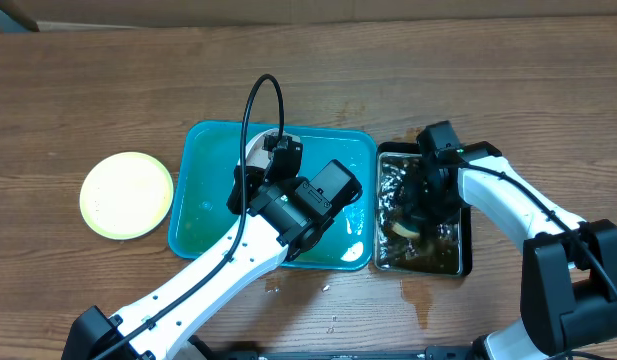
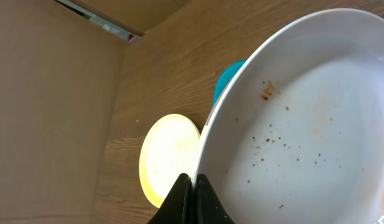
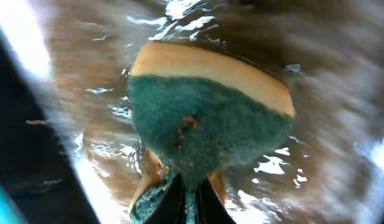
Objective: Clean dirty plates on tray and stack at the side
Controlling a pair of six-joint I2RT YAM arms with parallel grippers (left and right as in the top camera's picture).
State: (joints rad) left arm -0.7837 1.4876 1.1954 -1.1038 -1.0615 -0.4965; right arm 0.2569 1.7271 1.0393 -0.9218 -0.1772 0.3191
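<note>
yellow plate [image 1: 126,194] set aside, apparently clean; left gripper [image 2: 193,183] pinches a speckled white plate [image 2: 304,124], right gripper [image 3: 190,190] clamps the sponge [image 3: 204,118].

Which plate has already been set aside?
Find the teal tray on the wooden table. Just left of it, off the tray, a round plate lies flat on the wood. It is pale yellow-green; the white plate is speckled and pinched in the left gripper.

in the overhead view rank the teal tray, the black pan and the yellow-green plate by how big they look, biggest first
1. teal tray, clearly the largest
2. black pan, much narrower than the tray
3. yellow-green plate, smallest, shorter than the pan is long
</note>
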